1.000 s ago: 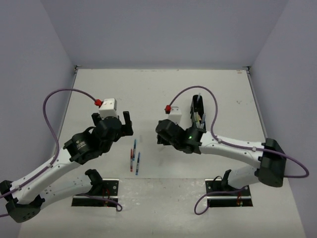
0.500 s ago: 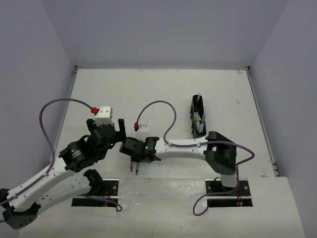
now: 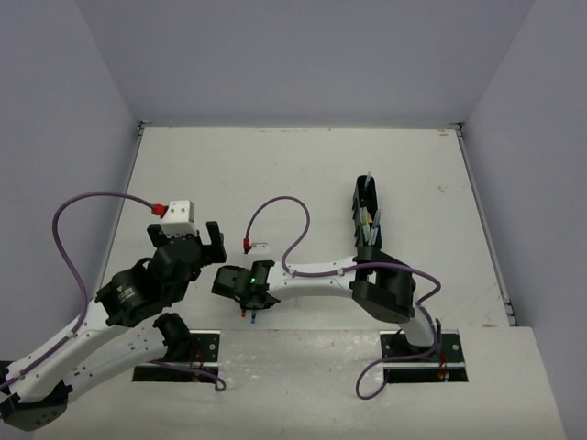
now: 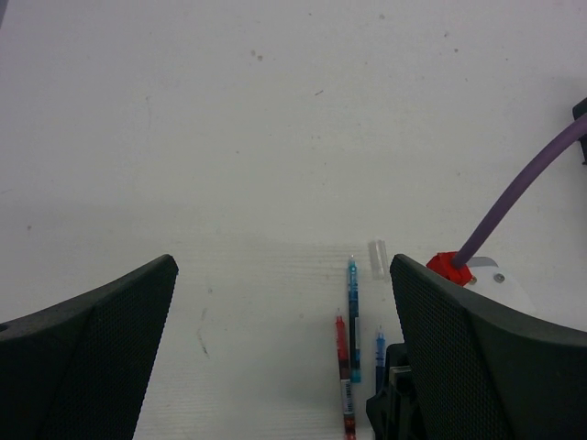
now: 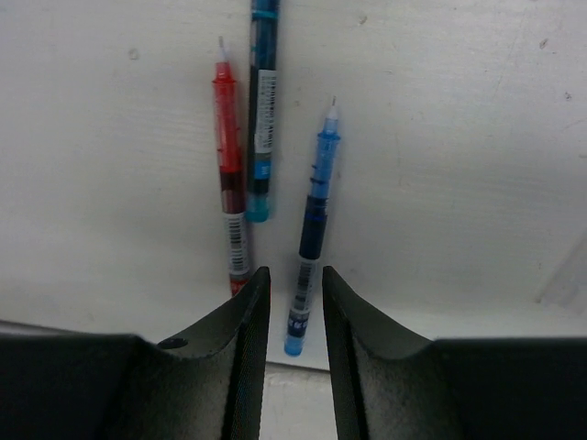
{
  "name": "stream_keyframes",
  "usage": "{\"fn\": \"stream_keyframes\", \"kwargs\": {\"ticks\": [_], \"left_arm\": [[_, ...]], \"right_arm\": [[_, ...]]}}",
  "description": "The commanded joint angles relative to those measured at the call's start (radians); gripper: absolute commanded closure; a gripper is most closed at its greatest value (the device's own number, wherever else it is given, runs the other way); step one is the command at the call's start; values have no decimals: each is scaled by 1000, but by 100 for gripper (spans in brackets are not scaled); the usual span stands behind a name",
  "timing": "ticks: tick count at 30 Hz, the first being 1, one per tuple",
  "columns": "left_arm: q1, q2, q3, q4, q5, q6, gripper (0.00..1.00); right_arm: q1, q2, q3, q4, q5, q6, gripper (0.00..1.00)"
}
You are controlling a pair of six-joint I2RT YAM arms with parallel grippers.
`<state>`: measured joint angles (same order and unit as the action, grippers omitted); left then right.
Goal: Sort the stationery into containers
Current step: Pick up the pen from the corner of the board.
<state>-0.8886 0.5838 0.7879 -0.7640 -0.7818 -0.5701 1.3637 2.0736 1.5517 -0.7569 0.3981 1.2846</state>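
Blue pen (image 5: pixel 316 211), right pincer (image 5: pixel 295 273) astride, slim gaps

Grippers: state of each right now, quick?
Left gripper: wide open, holding nothing.
Right gripper: open by a narrow gap, straddling the end of the blue pen on the table, not yet gripping it.

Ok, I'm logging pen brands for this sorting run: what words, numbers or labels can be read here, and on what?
Nothing reads clearly.
red pen: barcode label, print too blurred to read.
dark teal pen: white label, print too small to read.
blue pen: barcode label, print too blurred.
No other text is visible.
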Motion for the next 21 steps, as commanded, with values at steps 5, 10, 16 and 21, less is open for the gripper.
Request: {"fn": "stream_keyframes", "kwargs": {"ticks": [5,10,16,21], "left_arm": [[-3,-3,22,12,-29,-33,0],[-4,-2,22,12,-27,-33,0],[-4,0,20,12,-29,-33,0],[-3,18,25,10,-26,-35,0]], "right_arm": [[-5,30,28,-69,25,55,70],[-5,43,24,-65,13,52,74],[-12,27,-46,-49,1,71,83],[-25,-55,-97,-49,46,70,100]]}}
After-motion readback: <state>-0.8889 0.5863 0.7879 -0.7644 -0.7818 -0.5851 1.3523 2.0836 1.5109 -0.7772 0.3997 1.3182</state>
